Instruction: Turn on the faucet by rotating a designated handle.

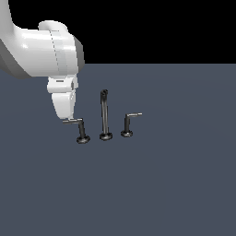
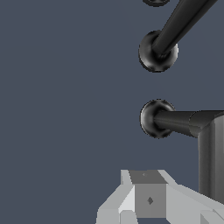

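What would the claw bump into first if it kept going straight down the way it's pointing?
Probably the lever bar of the handle right at the claw tips. It may already touch it; depth is unclear. Beyond that, only the table.

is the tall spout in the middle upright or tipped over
Upright: the spout stands straight on its round base on the floor, between the two handles. Gripper isn't touching it.

Exterior view: the arm [image 1: 37,50] is cut off by the frame's left edge, and the gripper [image 1: 64,115] fingertips merge with the handle [image 1: 79,129] lever end; contact cannot be determined. Wrist view: the spout [image 2: 175,30], lever and gripper run off frame.
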